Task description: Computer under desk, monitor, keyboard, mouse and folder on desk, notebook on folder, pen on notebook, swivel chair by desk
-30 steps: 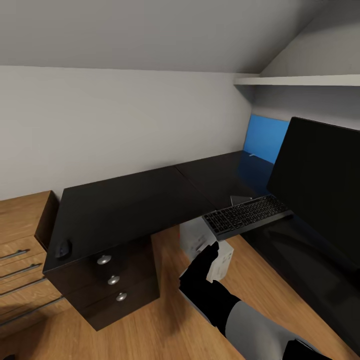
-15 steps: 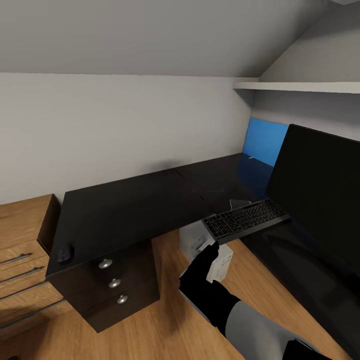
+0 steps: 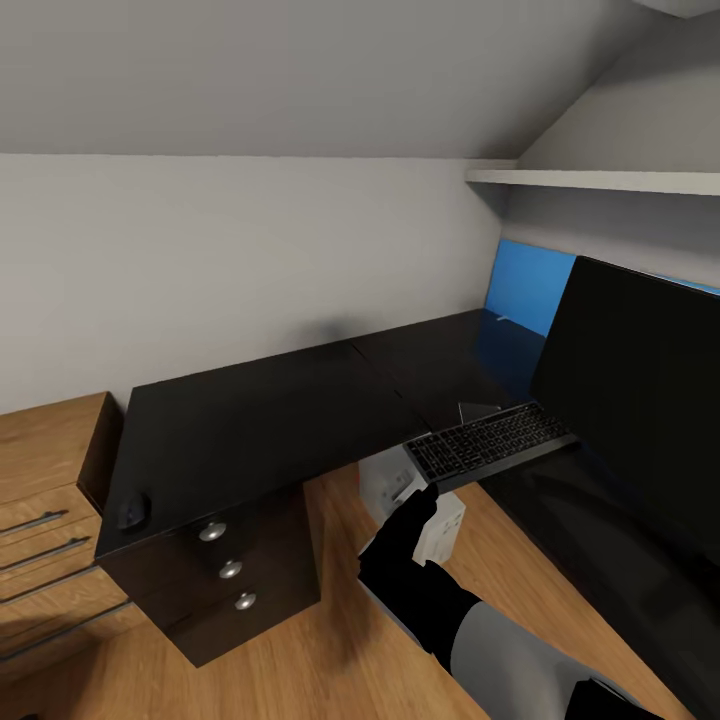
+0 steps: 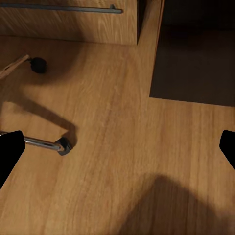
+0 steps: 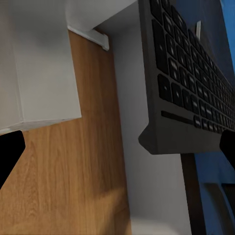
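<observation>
The black desk [image 3: 260,420] carries the monitor [image 3: 640,400] at the right. In front of it the keyboard [image 3: 490,445] juts over the desk's inner edge. My right gripper [image 3: 428,495] is open just under the keyboard's [image 5: 186,83] near corner, fingers wide apart. The mouse [image 3: 132,512] lies on the desk's near left corner. A small grey notebook [image 3: 480,407] lies behind the keyboard, and the pen [image 3: 505,320] lies by the blue back panel. The light grey computer [image 3: 440,525] stands under the desk. My left gripper [image 4: 117,149] is open over the floor by the swivel chair's chrome leg [image 4: 41,142]. The folder is out of view.
A light wooden dresser [image 3: 45,500] stands left of the desk, close to its silver-knobbed drawers [image 3: 230,568]. A white shelf [image 3: 600,180] hangs above the monitor under the sloped ceiling. Wooden floor [image 3: 340,620] runs between the desk's two wings.
The whole view has shifted: desk, keyboard, mouse and monitor sit slightly lower in the picture. My right arm holds the same place in the frame. The keyboard has not moved on the desk.
</observation>
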